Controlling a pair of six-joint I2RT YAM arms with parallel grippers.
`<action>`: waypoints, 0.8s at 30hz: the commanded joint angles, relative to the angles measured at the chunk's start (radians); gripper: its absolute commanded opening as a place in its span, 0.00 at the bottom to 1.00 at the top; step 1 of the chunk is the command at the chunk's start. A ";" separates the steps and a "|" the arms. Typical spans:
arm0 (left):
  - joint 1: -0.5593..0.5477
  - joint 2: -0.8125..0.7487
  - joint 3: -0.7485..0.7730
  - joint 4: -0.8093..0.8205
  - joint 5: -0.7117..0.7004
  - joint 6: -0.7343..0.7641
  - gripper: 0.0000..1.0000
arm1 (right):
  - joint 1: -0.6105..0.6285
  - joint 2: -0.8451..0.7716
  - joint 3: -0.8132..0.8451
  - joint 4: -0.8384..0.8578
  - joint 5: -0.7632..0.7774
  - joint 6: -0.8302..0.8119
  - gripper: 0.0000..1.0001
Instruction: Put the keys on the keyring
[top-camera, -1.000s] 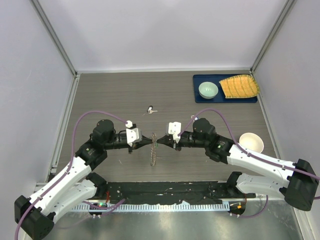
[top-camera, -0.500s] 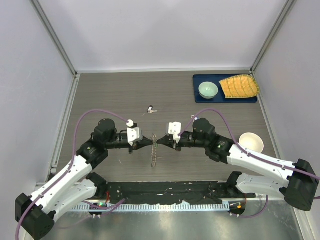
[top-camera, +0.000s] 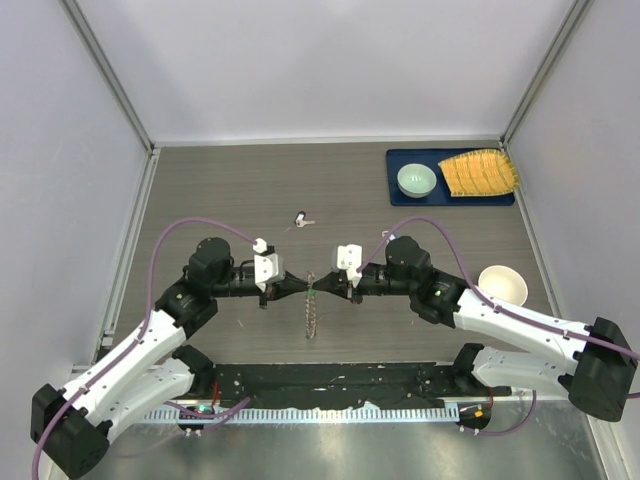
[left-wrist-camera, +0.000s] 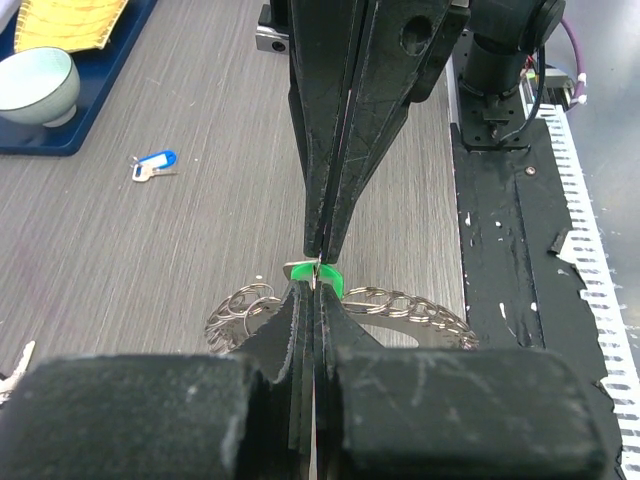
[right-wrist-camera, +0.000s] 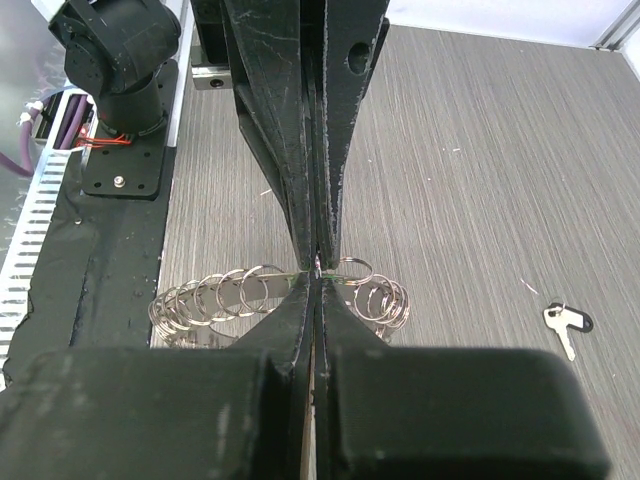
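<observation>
My left gripper (top-camera: 303, 285) and right gripper (top-camera: 320, 287) meet tip to tip above the middle of the table, both shut. The left gripper (left-wrist-camera: 316, 285) is shut on the keyring (left-wrist-camera: 410, 305), a thin metal band strung with small rings, which hangs edge-on below the tips in the top view (top-camera: 311, 318). The right gripper (right-wrist-camera: 318, 275) is shut on the green key (left-wrist-camera: 328, 279), pressed against the keyring (right-wrist-camera: 215, 295) at the left gripper's tips. The blue key (top-camera: 300, 218) lies on the table beyond them; it also shows in the left wrist view (left-wrist-camera: 152, 165).
A blue tray (top-camera: 450, 200) at the back right holds a green bowl (top-camera: 416, 180) and a yellow ridged item (top-camera: 480, 172). A white bowl (top-camera: 502, 284) stands by the right arm. Grey walls enclose the table on three sides.
The two grippers have closed the gap between their tips and now touch. The keyring has shifted slightly right with the left gripper. The blue key has not moved.
</observation>
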 joint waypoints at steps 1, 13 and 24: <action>-0.009 -0.022 0.004 0.121 0.054 -0.029 0.00 | 0.005 0.010 0.010 0.063 0.010 0.001 0.01; -0.009 -0.083 -0.076 0.280 -0.101 -0.233 0.00 | 0.005 -0.016 0.001 0.041 0.038 -0.023 0.01; -0.011 -0.198 -0.212 0.497 -0.227 -0.456 0.00 | 0.005 -0.015 -0.008 0.058 0.026 -0.028 0.01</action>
